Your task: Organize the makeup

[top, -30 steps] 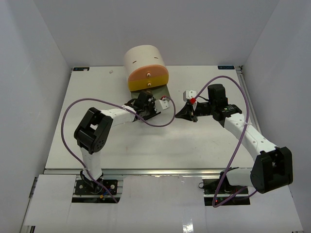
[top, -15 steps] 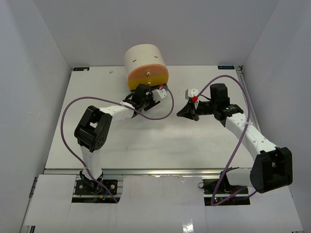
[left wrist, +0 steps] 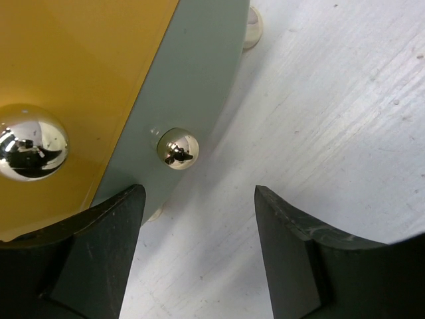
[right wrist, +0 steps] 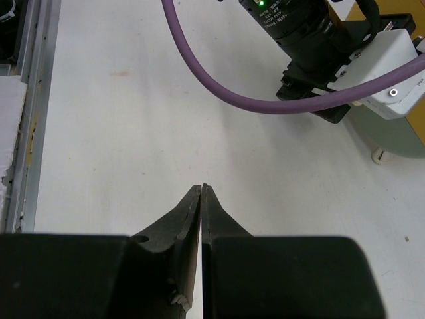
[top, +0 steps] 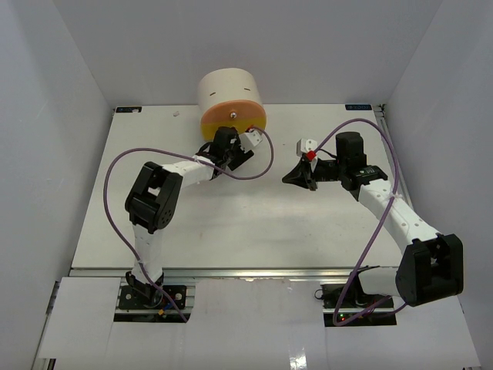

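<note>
No makeup shows in any view. The cream cylinder (top: 228, 92) stands at the back middle of the table, with its orange drawer (top: 233, 117) on top. My left gripper (top: 224, 143) is open against the cylinder's front. In the left wrist view its jaws (left wrist: 199, 222) stand wide apart just short of the grey drawer's chrome knob (left wrist: 177, 147), touching nothing. The yellow drawer front (left wrist: 73, 73) and its knob (left wrist: 30, 141) lie to the left. My right gripper (top: 292, 177) (right wrist: 202, 189) is shut and empty, high over the table right of the cylinder.
The left arm's purple cable (top: 266, 158) loops between the two grippers. The left wrist's camera housing (right wrist: 319, 40) and the grey drawer's edge (right wrist: 395, 136) show ahead of my right gripper. White walls enclose the table (top: 154, 223) on three sides.
My left gripper has moved back towards the cylinder, and the grey drawer that stuck out has slid in with it. The right arm has hardly moved.
</note>
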Controlling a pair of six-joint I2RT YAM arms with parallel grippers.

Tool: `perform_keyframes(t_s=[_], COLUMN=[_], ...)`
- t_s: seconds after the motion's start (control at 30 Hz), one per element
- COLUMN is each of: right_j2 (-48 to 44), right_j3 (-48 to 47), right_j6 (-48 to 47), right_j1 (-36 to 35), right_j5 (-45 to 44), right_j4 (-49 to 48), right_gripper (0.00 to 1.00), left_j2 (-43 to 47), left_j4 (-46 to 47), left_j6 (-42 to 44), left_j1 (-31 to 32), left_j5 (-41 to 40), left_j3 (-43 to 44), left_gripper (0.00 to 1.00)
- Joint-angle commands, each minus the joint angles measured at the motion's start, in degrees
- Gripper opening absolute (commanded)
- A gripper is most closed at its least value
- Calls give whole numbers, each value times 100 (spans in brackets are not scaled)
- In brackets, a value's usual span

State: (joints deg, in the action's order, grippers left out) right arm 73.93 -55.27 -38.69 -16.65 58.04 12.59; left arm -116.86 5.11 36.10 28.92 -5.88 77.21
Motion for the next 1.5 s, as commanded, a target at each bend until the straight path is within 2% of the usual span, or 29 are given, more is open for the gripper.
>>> perform_keyframes(t_s=[0.0, 0.17, 0.33, 0.43, 0.5, 0.53, 0.73, 0.83, 0.93, 1.07, 1.27, 1.47], right_j2=[-89, -89, -68, -34, -20, -19, -136, -268, -424, -683, -1294, -1905], right_j3=[51, 51, 35, 10, -9, -18, -35, -66, -90, 82, 633, 1294], right_j6=[77, 92, 198, 368, 542, 621, 1030, 1155, 1234, 1627, 2300, 2478], right_j1=[62, 107, 150, 207, 248, 280, 604, 827, 912, 927, 933, 1069], right_j5=[133, 146, 95, 23, -42, -69, -217, -386, -843, -1665, -2932, -3099], right_j4=[-213, -216, -229, -277, -299, -308, -405, -366, -193, -171, -305, -652], right_gripper=[9, 9, 10, 14, 19, 21, 54, 68, 90, 90, 90, 90], left_j2=[102, 429, 1439, 1979, 2498, 2676, 4018, 4901, 5762, 6697, 7530, 7619], left_j4=[335, 242, 141, -15, -150, -218, -876, -907, -938, -927, -738, -731], left_j6=[-93, -550, -1414, -1938, -2625, -2677, -3880, -4236, -4307, -4258, -4229, -4275], left_j1=[-132, -120, -90, -88, -88, -88, -104, -115, -115, -115, -115, -115], left_j5=[-209, 173, 1008, 1384, 1674, 1857, 2579, 2479, 2268, 1912, 1523, 1567], left_j3=[259, 76, -523, -755, -835, -862, -1240, -1882, -2528, -3144, -3673, -3745], left_gripper=[80, 80, 81, 90, 98, 98, 98, 98, 98, 98, 98, 98])
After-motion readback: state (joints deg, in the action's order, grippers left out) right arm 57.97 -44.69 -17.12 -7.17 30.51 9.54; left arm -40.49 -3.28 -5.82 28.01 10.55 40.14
